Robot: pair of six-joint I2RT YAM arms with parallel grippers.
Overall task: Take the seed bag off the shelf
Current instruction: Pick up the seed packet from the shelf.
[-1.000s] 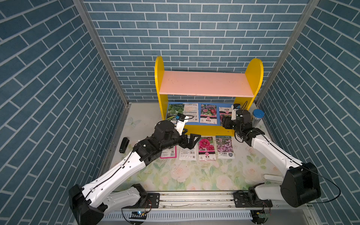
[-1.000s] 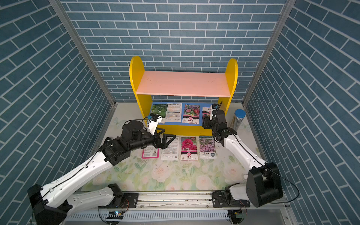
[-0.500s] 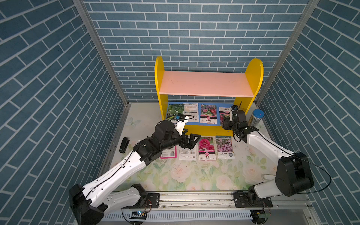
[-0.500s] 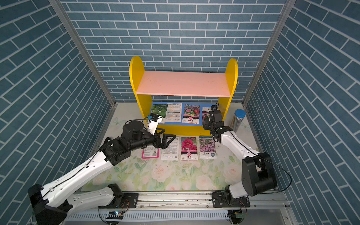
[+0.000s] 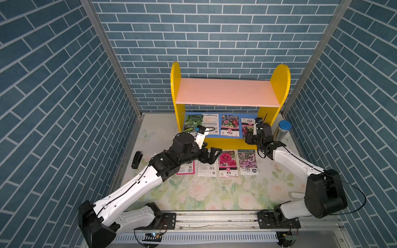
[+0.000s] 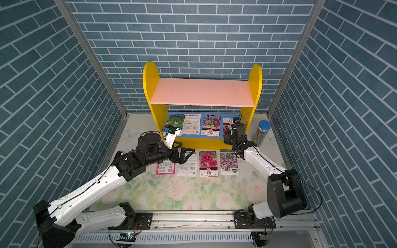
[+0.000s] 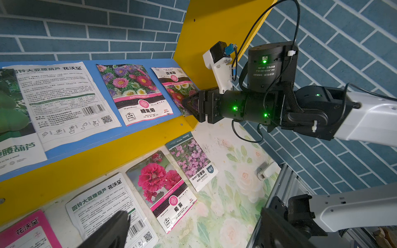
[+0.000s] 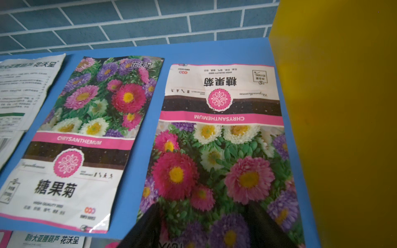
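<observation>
Nearest, on the floral mat point(image 5: 214, 193), four seed packets point(image 5: 228, 163) lie in a row just in front of the shelf point(image 5: 280, 85). The left gripper point(image 5: 216, 155) hangs over the white gourd packet point(image 5: 207, 170), jaws spread fully and nothing between them.

Behind that row, the right gripper point(image 7: 190, 106) is over the shelf's blue lower board point(image 8: 214, 49). Its jaws are parted partway above the near end of the upside-down chrysanthemum seed bag point(image 8: 221, 137). It grips nothing, and I cannot tell whether the fingertips point(image 8: 144, 232) touch the film. That bag lies flat at the right end of the board, just beside the yellow side panel point(image 8: 333, 107). An upright chrysanthemum packet point(image 8: 86, 139) lies close on its other side.

The bag looks thin, glossy and flat, so closing fingers may skid across it or shove it deeper instead of pinching an edge. A finger drifting sideways could strike the panel and shift the shelf, or drag the neighbouring packet along. The pink upper board point(image 5: 225, 92) overhead leaves little room to lift, so the bag probably has to slide forward. The blue-capped metal tube point(image 5: 282, 131) stands near the right arm and could be knocked as the arm withdraws.
</observation>
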